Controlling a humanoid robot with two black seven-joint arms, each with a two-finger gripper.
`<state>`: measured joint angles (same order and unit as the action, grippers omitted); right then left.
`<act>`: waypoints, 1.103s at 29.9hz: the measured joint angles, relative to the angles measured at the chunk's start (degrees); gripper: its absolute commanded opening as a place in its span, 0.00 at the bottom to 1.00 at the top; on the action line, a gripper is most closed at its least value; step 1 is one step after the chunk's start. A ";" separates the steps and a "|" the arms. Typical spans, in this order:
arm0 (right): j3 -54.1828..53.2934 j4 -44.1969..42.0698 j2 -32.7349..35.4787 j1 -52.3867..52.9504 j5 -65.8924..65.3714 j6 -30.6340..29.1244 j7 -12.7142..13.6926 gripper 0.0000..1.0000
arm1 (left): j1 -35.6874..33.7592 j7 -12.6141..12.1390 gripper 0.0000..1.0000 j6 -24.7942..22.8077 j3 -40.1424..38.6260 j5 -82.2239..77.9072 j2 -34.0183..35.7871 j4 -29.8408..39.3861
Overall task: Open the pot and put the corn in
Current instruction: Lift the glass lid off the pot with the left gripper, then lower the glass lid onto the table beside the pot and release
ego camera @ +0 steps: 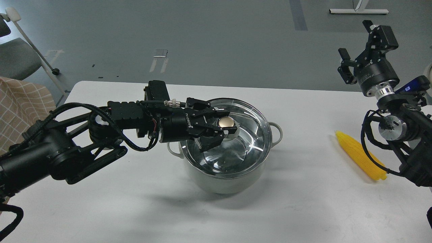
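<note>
grey floor fills the background of the head view, with pale tape marks, a chair (15, 57) at far left and a white metal foot of some stand at top right. checked beige cloth (20, 108) at the left edge.

white surface (135, 209) spans the lower frame, matte, soft shadows under the arms.

pot (224, 175) stands near the centre of the surface, pale grey-green wall, one loop handle visible on its right side. glass lid (236, 158) sits on the pot's rim, closed. gold knob (225, 123) at the lid's centre.

left end effector (221, 127) reaches in from the left, level over the lid, fingers (211, 141) on either side of the knob; cannot tell whether the jaws touch the knob.

corn (361, 156) lies flat on the surface, well apart from the pot to its right, pointed tip toward the far edge, partly behind a cable of the right arm.

right end effector (359, 54) is raised above the right edge of the surface, fingers apart, holding nothing.
</note>
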<state>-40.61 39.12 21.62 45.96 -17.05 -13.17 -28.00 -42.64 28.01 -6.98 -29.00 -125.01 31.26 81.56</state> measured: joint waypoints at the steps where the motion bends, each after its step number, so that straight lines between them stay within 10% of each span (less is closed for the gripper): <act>1: 0.00 -0.01 0.00 0.00 0.00 0.00 0.00 1.00 | -0.59 0.02 0.11 0.00 -0.27 0.00 0.10 0.35; 18: 0.00 0.02 0.13 0.11 0.00 0.15 0.00 1.00 | -11.49 -0.02 0.12 0.57 -0.15 0.01 21.28 1.18; 33: 0.04 0.09 0.00 0.02 0.00 0.26 0.00 1.00 | 10.35 -0.01 0.12 18.44 0.46 11.97 33.90 -11.00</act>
<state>-40.57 39.21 21.62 45.98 -17.06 -12.92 -28.00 -32.30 28.00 11.47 -28.55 -113.03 65.15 70.56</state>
